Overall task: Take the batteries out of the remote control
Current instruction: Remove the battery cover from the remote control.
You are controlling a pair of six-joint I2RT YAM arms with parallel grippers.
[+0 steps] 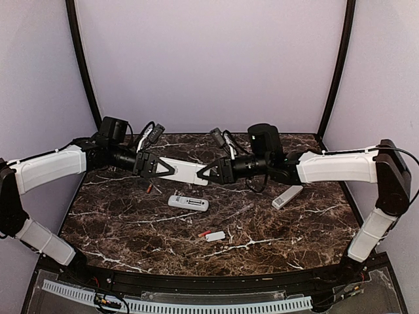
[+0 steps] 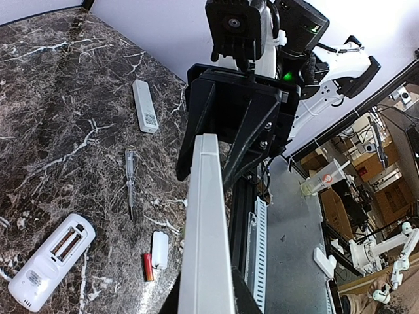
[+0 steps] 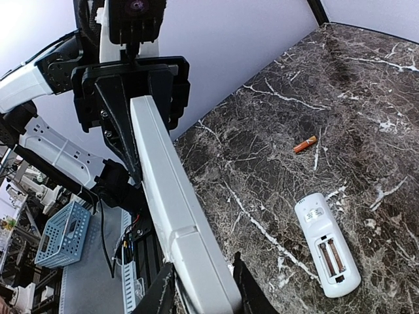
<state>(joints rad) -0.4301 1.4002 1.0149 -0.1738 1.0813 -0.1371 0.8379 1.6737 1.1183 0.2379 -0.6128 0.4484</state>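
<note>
I hold a long white remote control (image 1: 185,171) in the air between both grippers, above the back of the marble table (image 1: 118,226). My left gripper (image 1: 163,169) is shut on its left end, seen edge-on in the left wrist view (image 2: 206,297). My right gripper (image 3: 203,291) is opening around the other end, where a cover seam crosses the remote control (image 3: 170,196). No battery shows in it. A red battery (image 2: 148,267) lies beside a small white cover (image 2: 159,249). An orange battery (image 3: 304,144) lies alone on the table.
A second white remote (image 1: 188,203) lies mid-table with its battery bay open. A third remote (image 1: 287,197) lies at the right. A thin clear screwdriver (image 2: 130,183) rests between them. Off the table's front edge stands a blue basket (image 3: 62,235).
</note>
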